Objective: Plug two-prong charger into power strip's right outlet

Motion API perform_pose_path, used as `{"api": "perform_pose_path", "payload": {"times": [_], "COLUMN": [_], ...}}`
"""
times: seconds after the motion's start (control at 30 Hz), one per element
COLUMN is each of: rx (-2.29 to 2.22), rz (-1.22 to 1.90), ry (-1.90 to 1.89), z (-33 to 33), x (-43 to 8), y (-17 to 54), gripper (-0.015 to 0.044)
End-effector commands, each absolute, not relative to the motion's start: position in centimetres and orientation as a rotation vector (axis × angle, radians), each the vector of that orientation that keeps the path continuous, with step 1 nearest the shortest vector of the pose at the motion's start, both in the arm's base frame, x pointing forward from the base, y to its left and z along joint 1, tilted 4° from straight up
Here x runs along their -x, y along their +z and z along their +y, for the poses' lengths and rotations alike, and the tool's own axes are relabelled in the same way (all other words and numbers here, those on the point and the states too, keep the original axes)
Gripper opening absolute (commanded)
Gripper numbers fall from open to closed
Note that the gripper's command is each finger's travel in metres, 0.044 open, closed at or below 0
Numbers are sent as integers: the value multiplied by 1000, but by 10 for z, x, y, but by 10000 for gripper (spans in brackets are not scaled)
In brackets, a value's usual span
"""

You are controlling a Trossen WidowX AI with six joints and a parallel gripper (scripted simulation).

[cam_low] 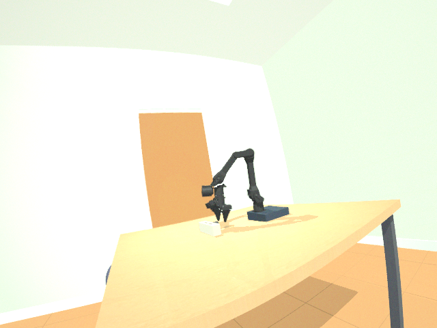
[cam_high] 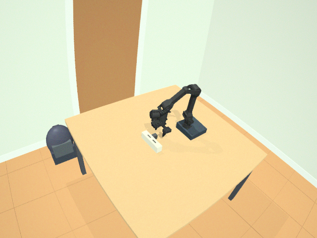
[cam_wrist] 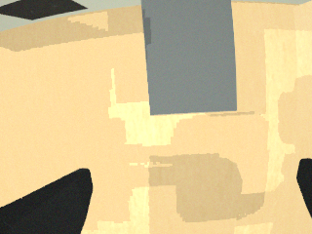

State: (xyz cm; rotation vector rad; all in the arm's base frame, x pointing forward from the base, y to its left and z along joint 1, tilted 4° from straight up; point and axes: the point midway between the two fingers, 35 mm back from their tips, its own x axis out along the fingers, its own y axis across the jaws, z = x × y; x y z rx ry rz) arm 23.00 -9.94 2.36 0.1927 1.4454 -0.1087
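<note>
The white power strip [cam_high: 158, 148] [cam_low: 209, 229] lies on the table, with two dark outlet slots on top in the top view. The dark grey charger [cam_high: 154, 135] [cam_low: 216, 222] is beside its arm-side long edge, outside the outlets. In the wrist view the charger [cam_wrist: 191, 58] is a grey block running out of the top edge; its prongs are not visible. My gripper [cam_high: 159, 132] [cam_low: 222, 221] [cam_wrist: 198, 175] is open and empty, pointing down close above the charger and the table. In the wrist view the charger's near end lies above the line between the fingertips, not between them.
The arm's dark blue base block [cam_high: 190, 129] [cam_low: 268, 213] stands on the wooden table [cam_high: 179, 184] [cam_low: 246, 261] behind the gripper. A dark rounded object [cam_high: 60, 141] is beyond the table's left edge. A dark flat shape shows at the wrist view's upper left corner.
</note>
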Motion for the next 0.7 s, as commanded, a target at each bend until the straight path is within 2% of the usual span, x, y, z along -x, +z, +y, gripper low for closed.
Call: {"api": "perform_pose_path", "payload": {"times": [0.0,0.17,0.67], "rx": [-180,-143,-142], "rz": [1248,1016,1007], "ry": [-119,-130,-131], "z": [-102,-103,-103], "x": [-235,-238,-238], "y": [49,80,81], "gripper": [440,440,440]}}
